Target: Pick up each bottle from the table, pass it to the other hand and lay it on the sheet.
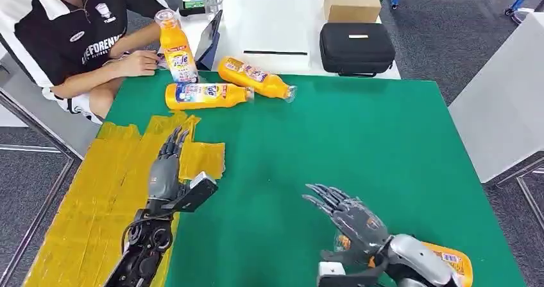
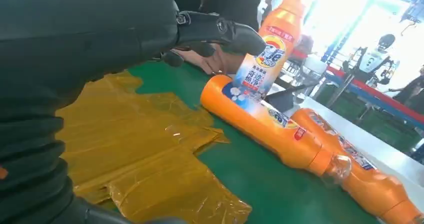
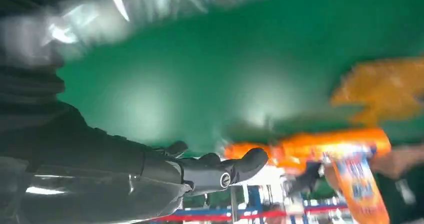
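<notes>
A fourth orange bottle [image 1: 451, 262] lies at the table's near right corner, partly under my right hand [image 1: 349, 221], whose spread fingers hold nothing. My left hand [image 1: 165, 166] hovers flat over the yellow sheet [image 1: 96, 191], fingers straight and empty. Two orange bottles lie at the far side: one [image 1: 205, 95] beside the sheet's far end, one [image 1: 256, 78] behind it. A person's hand is beside a third bottle [image 1: 176, 46] standing upright. The left wrist view shows my hand [image 2: 220, 31] before the standing bottle [image 2: 270, 53] and both lying bottles [image 2: 270, 129], [image 2: 360, 174].
A person in a black and white shirt [image 1: 70, 36] sits at the far left corner. Behind the green table [image 1: 359, 146] a white table carries a black case [image 1: 357, 48], a cardboard box [image 1: 351, 1] and a tablet [image 1: 208, 40].
</notes>
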Controlling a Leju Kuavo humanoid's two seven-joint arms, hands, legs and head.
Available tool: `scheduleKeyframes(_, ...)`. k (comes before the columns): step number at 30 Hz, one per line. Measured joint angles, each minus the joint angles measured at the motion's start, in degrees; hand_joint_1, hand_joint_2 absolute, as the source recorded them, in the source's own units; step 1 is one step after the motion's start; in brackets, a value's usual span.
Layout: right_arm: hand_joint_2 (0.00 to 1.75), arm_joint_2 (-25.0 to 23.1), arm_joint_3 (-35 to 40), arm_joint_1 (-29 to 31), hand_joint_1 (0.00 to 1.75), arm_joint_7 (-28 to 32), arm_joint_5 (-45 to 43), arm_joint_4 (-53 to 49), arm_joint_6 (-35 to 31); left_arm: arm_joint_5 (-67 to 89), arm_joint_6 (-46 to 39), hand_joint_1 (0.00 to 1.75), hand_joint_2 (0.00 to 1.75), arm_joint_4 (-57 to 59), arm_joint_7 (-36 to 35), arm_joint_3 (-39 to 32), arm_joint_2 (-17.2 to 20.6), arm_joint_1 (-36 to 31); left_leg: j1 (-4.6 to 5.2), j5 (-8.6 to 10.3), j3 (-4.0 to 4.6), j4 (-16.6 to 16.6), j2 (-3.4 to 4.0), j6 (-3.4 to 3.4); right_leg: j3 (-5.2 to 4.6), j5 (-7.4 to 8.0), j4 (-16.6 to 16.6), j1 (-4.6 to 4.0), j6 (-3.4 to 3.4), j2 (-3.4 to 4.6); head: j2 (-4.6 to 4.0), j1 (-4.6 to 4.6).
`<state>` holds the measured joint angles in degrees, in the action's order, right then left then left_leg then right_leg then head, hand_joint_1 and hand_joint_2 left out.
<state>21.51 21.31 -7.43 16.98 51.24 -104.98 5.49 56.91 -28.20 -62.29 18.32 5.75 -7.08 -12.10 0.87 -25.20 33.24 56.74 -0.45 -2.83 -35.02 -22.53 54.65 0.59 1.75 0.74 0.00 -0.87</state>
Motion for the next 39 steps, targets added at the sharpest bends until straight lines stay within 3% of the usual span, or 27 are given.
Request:
scheduleKeyframes(12,1.75,2.8,-5.8,-8.8,0.0,-6.9,5.7,-4.4,3.7,-1.2,1.0,0.0,1.75,-4.1,-0.2,-2.6,-0.1,2.9,-0.01,0.0,-0.05,0.0,0.04,0.0,0.0,0.0,0.0,-0.01,0.0,0.02,0.0,0.0)
scheduleKeyframes(21,1.75,0.3,-12.2,-10.9,0.0,-11.7,11.3,-4.5,5.5,-1.8,1.3,0.0,1.75,-5.3,-0.8,-3.1,-0.2,3.7,0.01,0.0,-0.05,0.0,0.04,-0.01,0.02,0.0,0.0,0.01,0.01,0.02,0.0,0.0)
scheduleKeyframes(34,1.75,-3.4,-17.6,-12.9,0.0,-13.6,14.7,-4.1,8.6,-1.7,1.3,0.0,1.75,-5.4,-1.4,-3.2,-0.5,3.9,0.01,0.0,-0.06,0.0,0.07,-0.01,0.01,-0.01,0.0,0.0,0.01,0.02,0.0,-0.02)
scheduleKeyframes(39,1.75,-4.0,-20.0,-13.7,0.0,-14.3,13.6,-3.9,13.3,-1.7,1.3,0.0,1.75,-5.4,-1.6,-3.2,-0.7,3.9,0.02,0.0,-0.06,0.0,0.02,-0.01,0.02,-0.01,0.0,0.01,0.01,0.01,0.0,0.0)
